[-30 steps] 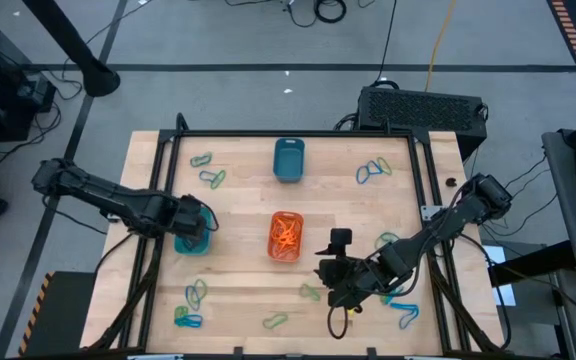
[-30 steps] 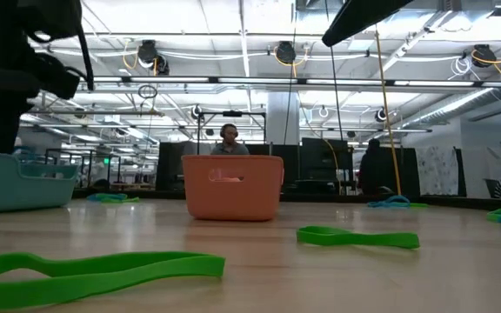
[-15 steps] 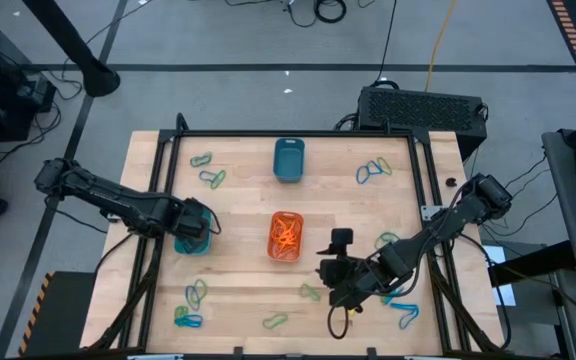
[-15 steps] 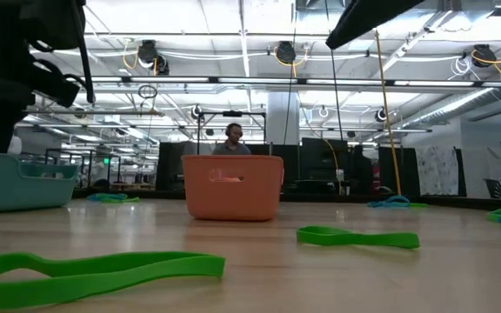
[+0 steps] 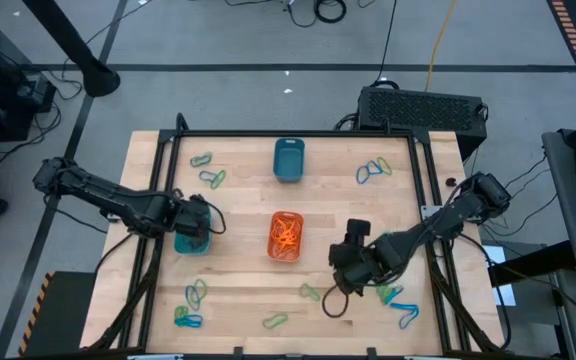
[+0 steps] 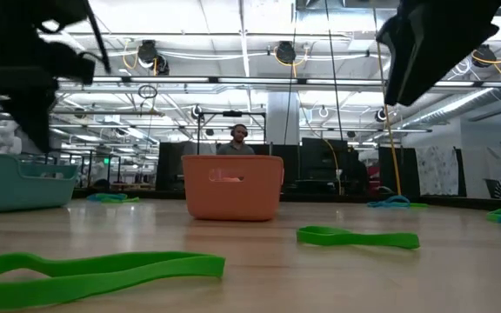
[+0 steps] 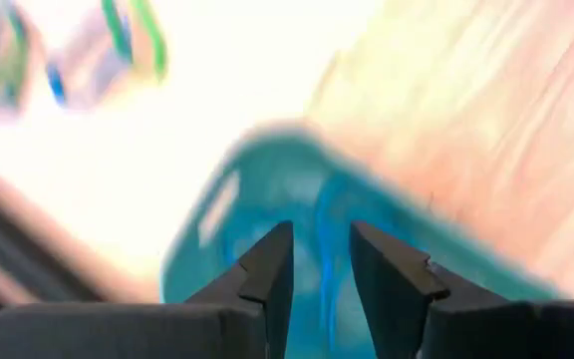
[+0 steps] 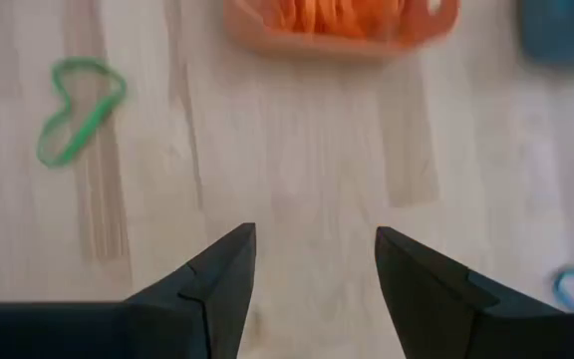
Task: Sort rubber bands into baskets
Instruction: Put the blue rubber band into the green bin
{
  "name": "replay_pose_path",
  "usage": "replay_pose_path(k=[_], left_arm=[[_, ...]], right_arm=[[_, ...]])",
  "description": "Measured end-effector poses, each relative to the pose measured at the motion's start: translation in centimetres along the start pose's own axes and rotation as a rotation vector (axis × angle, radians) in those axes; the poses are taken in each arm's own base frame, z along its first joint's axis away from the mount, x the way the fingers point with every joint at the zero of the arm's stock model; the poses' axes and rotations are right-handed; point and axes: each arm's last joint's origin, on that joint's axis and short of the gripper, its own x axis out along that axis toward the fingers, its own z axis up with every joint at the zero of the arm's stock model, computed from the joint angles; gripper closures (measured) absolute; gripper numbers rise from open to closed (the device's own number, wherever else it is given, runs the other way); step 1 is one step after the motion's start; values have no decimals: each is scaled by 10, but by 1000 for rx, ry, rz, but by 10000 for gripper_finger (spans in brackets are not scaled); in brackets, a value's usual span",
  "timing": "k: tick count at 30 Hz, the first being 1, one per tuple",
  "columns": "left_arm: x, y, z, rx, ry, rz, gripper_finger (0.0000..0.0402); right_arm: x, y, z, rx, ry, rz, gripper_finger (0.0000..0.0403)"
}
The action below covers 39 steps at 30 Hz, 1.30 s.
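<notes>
Three baskets stand on the wooden table: a turquoise basket (image 5: 190, 244) at the left, an orange basket (image 5: 285, 236) holding orange rubber bands in the middle, and a dark teal basket (image 5: 288, 160) at the far side. My left gripper (image 7: 322, 254) hangs open above the turquoise basket (image 7: 267, 189), pointing down, with nothing between its fingers. My right gripper (image 8: 312, 264) stands half open over bare wood right of the orange basket (image 8: 342, 25). A green rubber band (image 8: 78, 110) lies flat on the table near it, apart from the fingers.
Loose green and blue rubber bands lie in small groups at the far left (image 5: 208, 170), far right (image 5: 373, 170), near left (image 5: 190, 305), near middle (image 5: 275, 321) and near right (image 5: 400, 305). Bare wood lies between the baskets. A person stands in the room behind the orange basket (image 6: 233, 187).
My right gripper has moved a little toward the table's far edge and right, sunk lower, and tipped and turned about. My left gripper has turned over the turquoise basket while shifting a little to the right.
</notes>
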Motion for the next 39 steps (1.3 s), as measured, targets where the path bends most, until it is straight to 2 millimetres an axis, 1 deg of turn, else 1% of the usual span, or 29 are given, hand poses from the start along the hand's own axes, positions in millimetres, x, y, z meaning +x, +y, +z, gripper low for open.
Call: replay_pose_path(k=[3,5,9,11,14,17,20,23,26,29,35,39], left_arm=[[-6,-7,8,62,-204,-16,292],[-12,-14,14,101,-363,-60,292],[-22,-35,26,204,-661,-212,292],[-25,-45,29,277,-792,-314,292],[-24,-55,30,342,-941,-472,292],[-17,-58,27,318,-1050,-605,292],[-2,-60,19,325,-1072,-655,292],[7,-59,15,336,-1046,-644,292],[9,-59,15,328,-1035,-648,292],[9,-59,15,326,-1038,-654,292],[8,-59,15,332,-1041,-651,292],[8,-59,15,327,-1050,-656,292]], right_arm=[[11,-11,0,20,81,25,204],[20,-20,-3,42,149,37,204],[39,-36,-9,130,249,41,204],[45,-43,-13,183,293,26,204],[51,-51,-21,289,401,13,204],[56,-56,-32,415,536,28,204],[63,-59,-44,453,607,13,204],[71,-59,-55,425,633,7,204],[74,-54,-63,410,657,40,204],[73,-47,-65,409,657,69,204],[71,-29,-63,374,576,143,204],[76,-25,-67,377,536,160,204]])
